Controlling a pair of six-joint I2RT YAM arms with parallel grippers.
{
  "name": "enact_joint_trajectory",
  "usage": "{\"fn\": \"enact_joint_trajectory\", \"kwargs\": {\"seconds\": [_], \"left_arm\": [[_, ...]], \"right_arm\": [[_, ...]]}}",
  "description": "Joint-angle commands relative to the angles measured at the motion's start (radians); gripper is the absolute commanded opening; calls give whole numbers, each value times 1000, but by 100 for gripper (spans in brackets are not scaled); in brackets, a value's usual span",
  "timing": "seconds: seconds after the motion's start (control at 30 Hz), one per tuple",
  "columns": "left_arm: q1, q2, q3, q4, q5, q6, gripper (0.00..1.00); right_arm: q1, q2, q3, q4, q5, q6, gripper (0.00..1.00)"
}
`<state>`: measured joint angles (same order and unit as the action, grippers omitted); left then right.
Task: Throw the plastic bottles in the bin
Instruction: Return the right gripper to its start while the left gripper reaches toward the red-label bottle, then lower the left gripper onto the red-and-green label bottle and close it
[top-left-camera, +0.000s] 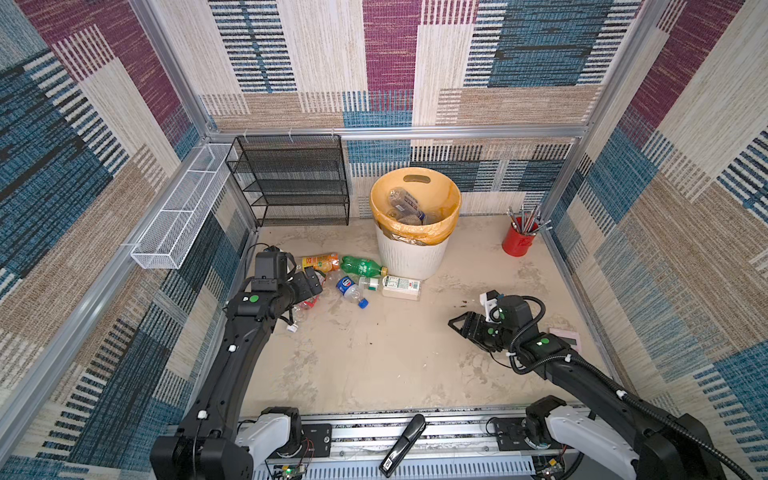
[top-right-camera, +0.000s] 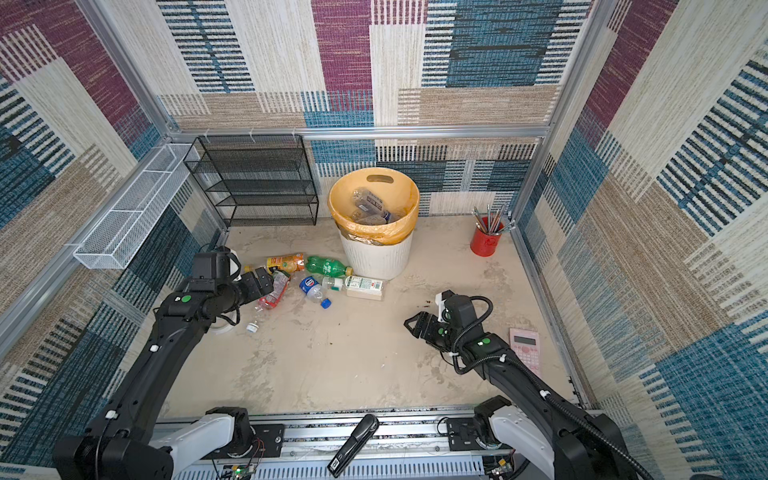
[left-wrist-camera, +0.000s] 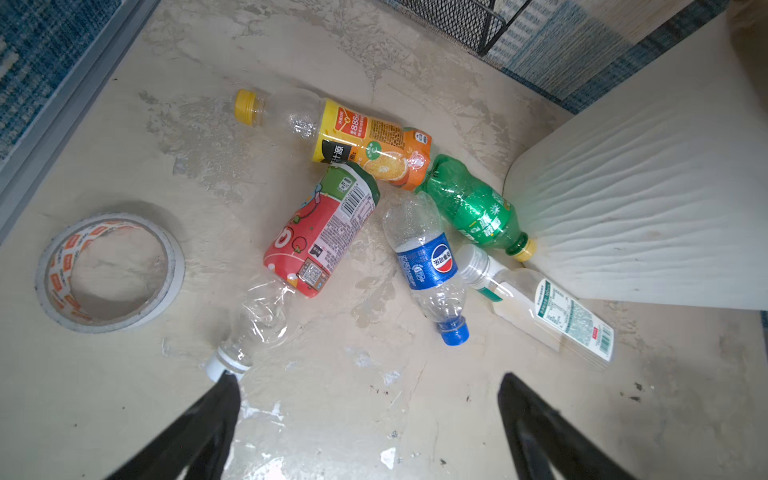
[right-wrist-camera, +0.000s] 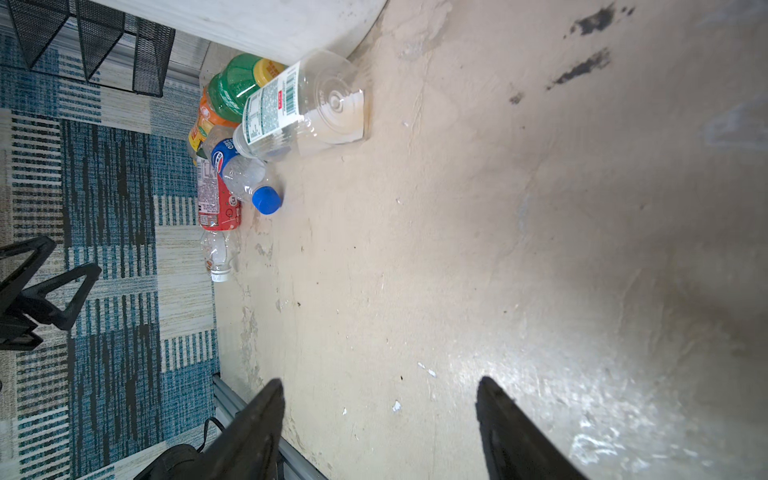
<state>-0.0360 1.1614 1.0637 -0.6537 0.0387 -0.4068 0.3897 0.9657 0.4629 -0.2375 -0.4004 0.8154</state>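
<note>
Crumpled clear and green plastic bottles (top-left-camera: 347, 286) lie clustered on the scuffed tabletop (top-left-camera: 374, 353) at eight o'clock from the round, ribbed white bin (top-left-camera: 411, 257), with others inside it. Left end effector (left-wrist-camera: 365, 378) gapes wide, empty; right end effector (right-wrist-camera: 380, 381) stands parted, empty.

From six o'clock my stereo head looks down on the whole beige counter (top-left-camera: 374, 353). Both wrist cameras (top-left-camera: 270, 264) hang close over it, sharing the small plastic bottles (left-wrist-camera: 428, 266) beside the white ribbed bin (left-wrist-camera: 644, 187).
</note>
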Motion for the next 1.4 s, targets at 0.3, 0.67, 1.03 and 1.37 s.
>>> {"fn": "enact_joint_trajectory", "kwargs": {"seconds": [0.3, 0.67, 1.03, 1.37], "left_arm": [[55, 251, 113, -106, 50, 317, 95], [59, 474, 245, -194, 27, 447, 97], [59, 630, 301, -216, -47, 507, 93], [59, 701, 323, -215, -80, 545, 88]], "right_arm": [[1, 14, 21, -2, -11, 27, 74], [5, 24, 36, 1, -19, 21, 73], [9, 48, 62, -7, -9, 30, 73], [10, 54, 62, 4, 7, 42, 72]]}}
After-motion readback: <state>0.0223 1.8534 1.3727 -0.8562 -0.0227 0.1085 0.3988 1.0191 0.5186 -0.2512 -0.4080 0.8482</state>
